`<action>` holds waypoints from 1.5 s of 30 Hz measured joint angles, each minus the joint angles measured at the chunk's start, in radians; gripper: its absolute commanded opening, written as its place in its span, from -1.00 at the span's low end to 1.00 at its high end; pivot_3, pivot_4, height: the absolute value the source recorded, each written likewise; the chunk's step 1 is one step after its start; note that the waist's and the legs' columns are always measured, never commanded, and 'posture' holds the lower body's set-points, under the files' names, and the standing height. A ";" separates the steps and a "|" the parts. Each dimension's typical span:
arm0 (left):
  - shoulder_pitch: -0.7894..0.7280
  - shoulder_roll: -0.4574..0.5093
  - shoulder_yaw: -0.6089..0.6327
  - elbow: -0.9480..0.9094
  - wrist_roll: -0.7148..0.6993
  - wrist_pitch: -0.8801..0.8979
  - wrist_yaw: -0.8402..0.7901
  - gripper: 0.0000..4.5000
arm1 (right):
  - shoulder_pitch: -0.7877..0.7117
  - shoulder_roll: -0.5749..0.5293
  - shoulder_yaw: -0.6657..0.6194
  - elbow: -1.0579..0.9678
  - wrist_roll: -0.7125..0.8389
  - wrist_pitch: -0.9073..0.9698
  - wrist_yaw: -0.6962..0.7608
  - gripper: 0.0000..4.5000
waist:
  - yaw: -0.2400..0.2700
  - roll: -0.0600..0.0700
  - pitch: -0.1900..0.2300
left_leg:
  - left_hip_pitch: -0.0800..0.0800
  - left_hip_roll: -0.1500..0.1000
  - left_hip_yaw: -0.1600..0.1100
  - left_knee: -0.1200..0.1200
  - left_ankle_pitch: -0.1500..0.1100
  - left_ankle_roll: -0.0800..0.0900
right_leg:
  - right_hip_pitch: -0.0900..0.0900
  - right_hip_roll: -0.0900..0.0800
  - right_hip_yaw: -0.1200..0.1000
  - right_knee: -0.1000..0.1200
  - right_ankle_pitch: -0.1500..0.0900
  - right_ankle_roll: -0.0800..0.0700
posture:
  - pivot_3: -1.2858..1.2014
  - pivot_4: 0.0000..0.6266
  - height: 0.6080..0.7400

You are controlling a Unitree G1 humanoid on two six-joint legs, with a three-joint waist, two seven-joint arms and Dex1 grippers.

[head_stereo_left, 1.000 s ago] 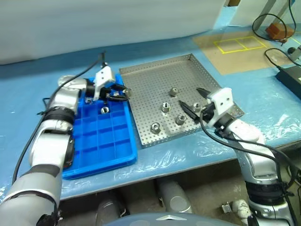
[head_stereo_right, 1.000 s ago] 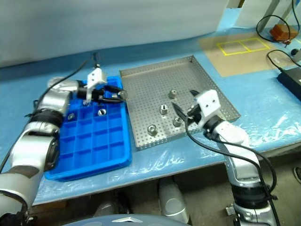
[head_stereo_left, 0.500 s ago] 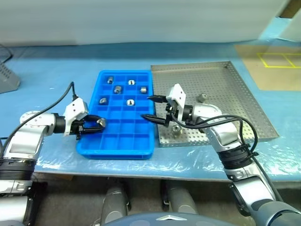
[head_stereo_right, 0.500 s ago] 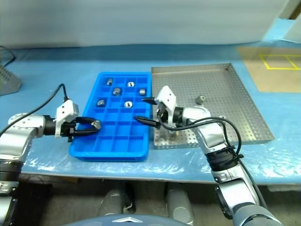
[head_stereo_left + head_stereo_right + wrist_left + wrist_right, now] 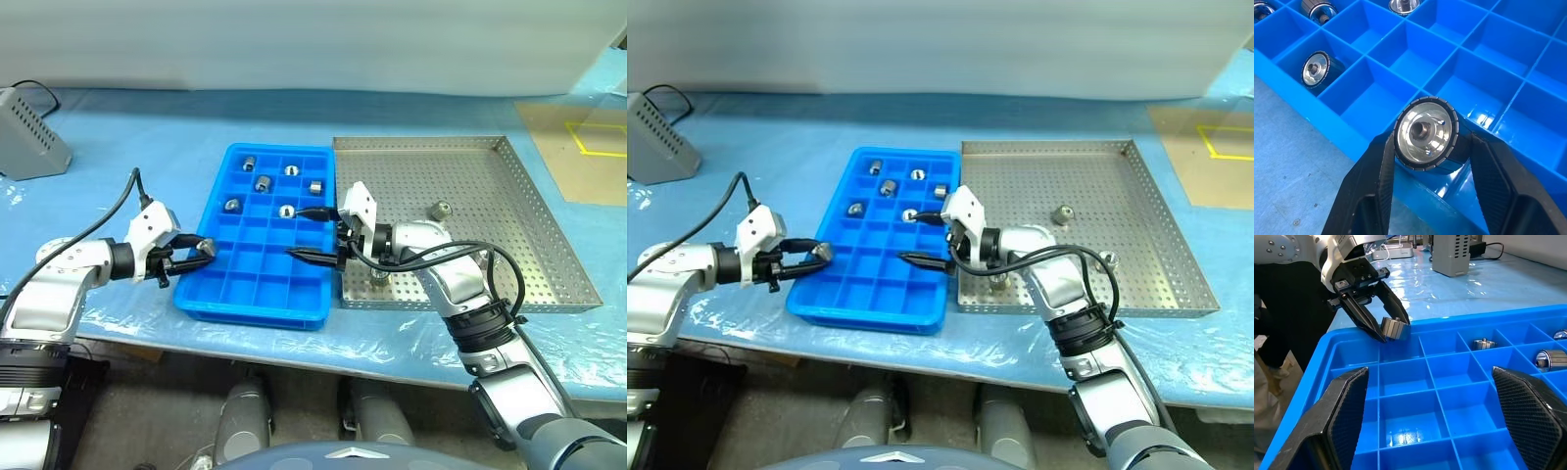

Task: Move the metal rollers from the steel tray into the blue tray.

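Gripping one roller (image 5: 1426,134) between its two black fingers (image 5: 1367,192), the left gripper (image 5: 192,257) is hovering at the blue tray's (image 5: 257,300) left rim, with the roller's holed face showing in the left wrist view and the piece hanging just above the tray's edge compartments. Underneath everything, a table (image 5: 147,147) covered in light blue sheeting is spreading across the scene, with a grey perforated box (image 5: 29,134) sitting at its far left corner and a pale wall running behind. Six rollers (image 5: 263,183) are lying in the blue tray's far compartments, one to a cell, well apart from the held one. Farther right, the right gripper (image 5: 312,234) is reaching across the blue tray's right edge with its jaws spread wide and nothing between them, pointing toward the left gripper; in the right wrist view its fingers (image 5: 1342,413) are framing empty blue cells. Just beside the blue tray, the steel tray (image 5: 549,235) is resting flat on the sheeting, touching or nearly touching it along the long side. One roller (image 5: 440,210) is sitting near its middle, another (image 5: 379,279) is lying by the near rim under the right forearm, and a third (image 5: 1106,260) is peeking out beyond the arm. At the far right, a brown patch (image 5: 578,147) with yellow tape lines is lying on the table.
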 measured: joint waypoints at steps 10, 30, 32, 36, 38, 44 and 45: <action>-0.068 -0.017 -0.043 0.028 -0.030 0.040 -0.002 0.30 | 0.018 -0.007 -0.018 -0.001 -0.023 -0.022 -0.043 0.83 | 0.000 0.000 0.000 | 0.000 0.000 0.000 0.000 0.001 -0.001 | -0.001 0.000 0.000 0.001 0.000 0.000 | -0.12 -0.52 1.00; -0.589 -0.377 -0.256 0.381 0.037 -0.151 -0.031 0.30 | 0.314 -0.257 -0.429 -0.328 0.095 0.165 -0.216 0.83 | -0.011 -0.001 -0.001 | -0.003 -0.002 0.001 0.002 0.001 0.010 | 0.003 0.000 0.002 -0.006 0.000 0.000 | -0.39 -0.52 1.00; -0.615 -0.445 -0.310 0.451 0.073 -0.231 -0.053 0.30 | 0.356 -0.279 -0.477 -0.366 0.105 0.190 -0.236 0.83 | -0.033 -0.001 -0.001 | -0.004 -0.002 0.001 0.002 0.000 0.012 | 0.002 0.001 0.002 -0.008 0.000 0.000 | -0.44 -0.52 1.00; -0.650 -0.548 -0.402 0.591 0.117 -0.354 -0.168 0.30 | 0.453 -0.291 -0.547 -0.454 0.120 0.225 -0.287 0.83 | -0.087 -0.001 -0.001 | -0.008 -0.002 0.001 0.002 -0.002 0.014 | -0.001 0.002 0.002 -0.010 0.001 0.001 | -0.50 -0.52 1.00; -0.665 -0.575 -0.423 0.645 0.125 -0.399 -0.222 0.30 | 0.486 -0.291 -0.567 -0.494 0.129 0.240 -0.312 0.83 | -0.111 -0.001 -0.001 | -0.010 -0.002 0.001 0.003 -0.002 0.014 | -0.003 0.002 0.001 -0.010 0.001 0.002 | -0.53 -0.52 1.00; -0.734 -0.599 -0.451 0.812 0.177 -0.537 -0.336 0.30 | 0.620 -0.277 -0.648 -0.596 0.151 0.266 -0.383 0.83 | -0.168 0.000 -0.002 | -0.013 -0.004 0.000 0.010 -0.004 0.018 | 0.000 0.001 0.000 -0.012 0.003 0.006 | -0.55 -0.52 1.00; -0.742 -0.604 -0.451 0.835 0.183 -0.551 -0.341 0.30 | 0.628 -0.277 -0.651 -0.602 0.151 0.266 -0.391 0.83 | -0.177 0.000 -0.002 | -0.014 -0.004 0.000 0.012 -0.005 0.018 | 0.000 0.000 0.000 -0.012 0.003 0.007 | -0.55 -0.52 1.00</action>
